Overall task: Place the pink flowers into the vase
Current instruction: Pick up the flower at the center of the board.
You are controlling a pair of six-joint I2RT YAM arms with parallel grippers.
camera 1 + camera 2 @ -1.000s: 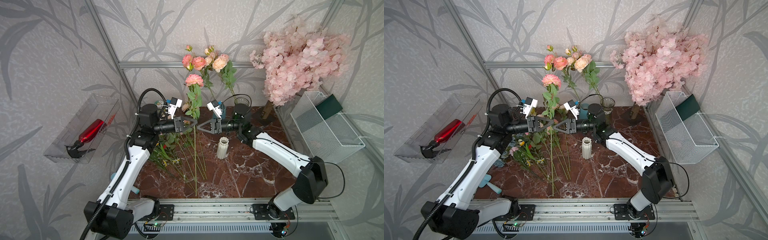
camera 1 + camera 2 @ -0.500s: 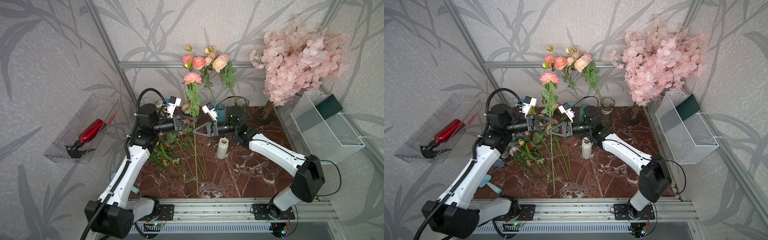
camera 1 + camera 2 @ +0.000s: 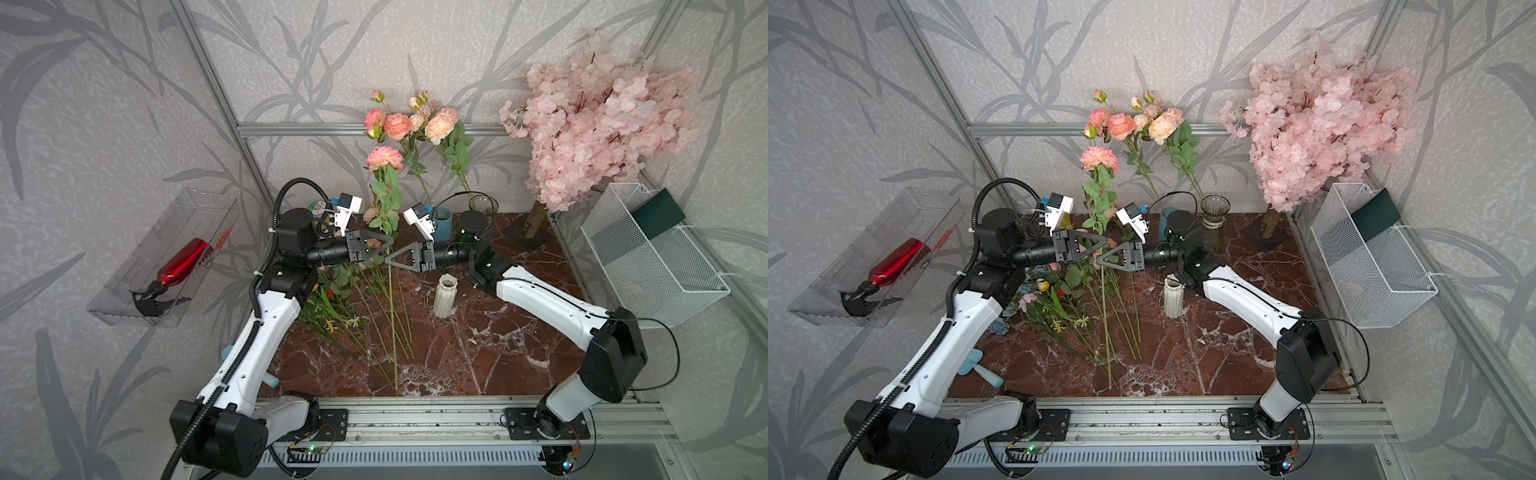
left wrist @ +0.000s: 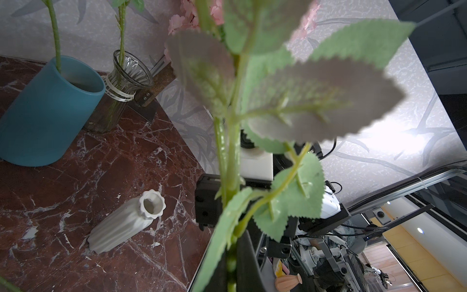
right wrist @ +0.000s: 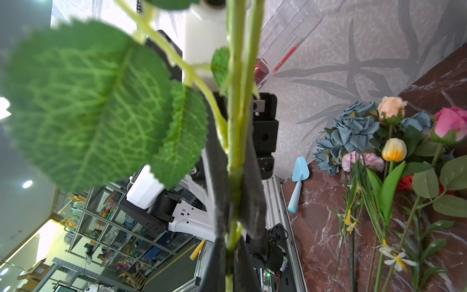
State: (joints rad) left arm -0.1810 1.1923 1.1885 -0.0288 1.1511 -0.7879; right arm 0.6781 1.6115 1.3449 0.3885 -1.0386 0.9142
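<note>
Change: right hand [image 3: 388, 262] now clamping shut on green stem of salmon-pink ruffled flower spray [image 3: 384, 158], upright above red marble desk [image 3: 519, 332]; left hand [image 3: 390, 244] also gripping it. Handover toward white ribbed vase [image 3: 444, 296] likely beginning.

Both top views: bright, even, soft light; sharp thru-out; faint shadows; slight wide-angle bend at edges. Left wrist: leaves of pink flowers [image 4: 316, 101] v. close to lens, blurred; strong white glare on wall [image 4: 394, 136]. Right wrist: near foliage slightly soft; bkgd lamps [image 5: 27, 184] blown out.
</note>
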